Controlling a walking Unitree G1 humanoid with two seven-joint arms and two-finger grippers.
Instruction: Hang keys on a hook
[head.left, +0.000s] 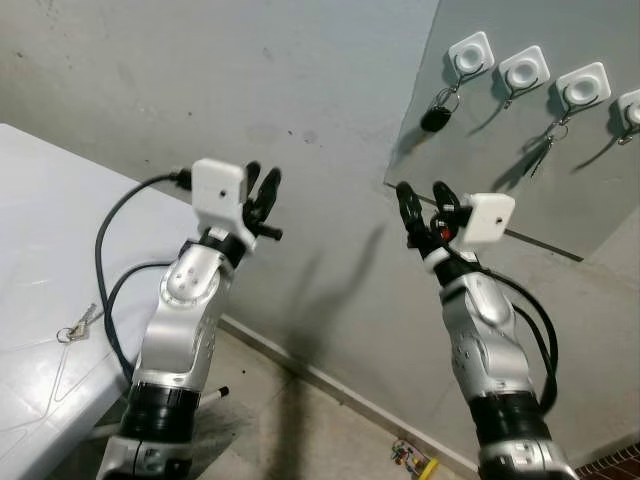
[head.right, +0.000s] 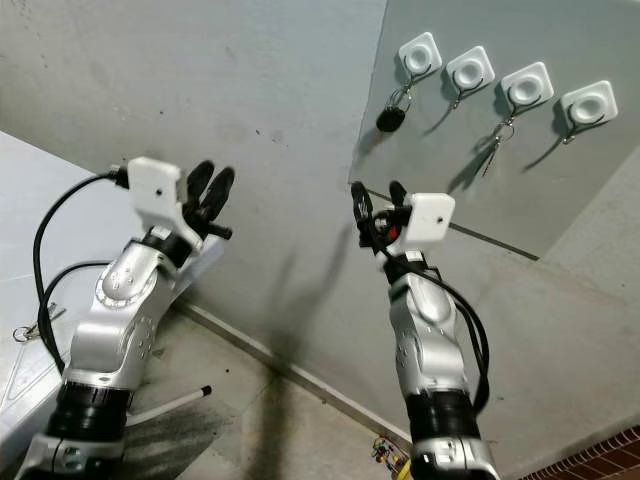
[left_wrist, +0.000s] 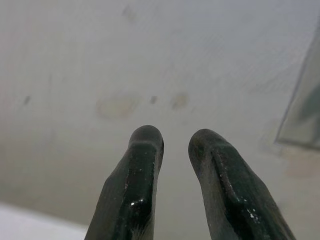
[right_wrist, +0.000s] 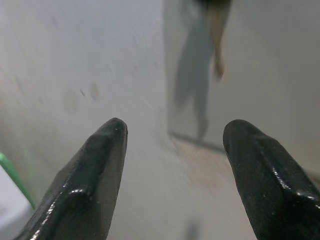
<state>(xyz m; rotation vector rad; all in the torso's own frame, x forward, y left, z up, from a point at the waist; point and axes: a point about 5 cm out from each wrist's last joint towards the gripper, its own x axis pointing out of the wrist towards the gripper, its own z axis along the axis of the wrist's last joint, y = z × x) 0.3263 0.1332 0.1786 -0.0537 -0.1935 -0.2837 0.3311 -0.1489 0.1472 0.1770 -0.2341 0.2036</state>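
A bunch of keys (head.left: 78, 325) on a ring lies on the white table (head.left: 40, 220) at my left. On the wall's grey panel (head.left: 560, 190), up to the right, is a row of white hooks (head.left: 523, 68). A black key fob (head.left: 436, 117) hangs from the first hook (head.left: 470, 52), and another key (head.left: 545, 150) hangs under the third hook (head.left: 584, 85). My left gripper (head.left: 262, 180) is raised before the bare wall with a narrow gap between its fingers, holding nothing. Below the panel's lower left corner my right gripper (head.left: 423, 192) stands wide open and empty.
The table's edge runs just left of my left arm, whose black cable (head.left: 105, 260) loops over it. A white table leg (head.left: 205, 398) and a small colourful object (head.left: 413, 458) are on the floor near the skirting.
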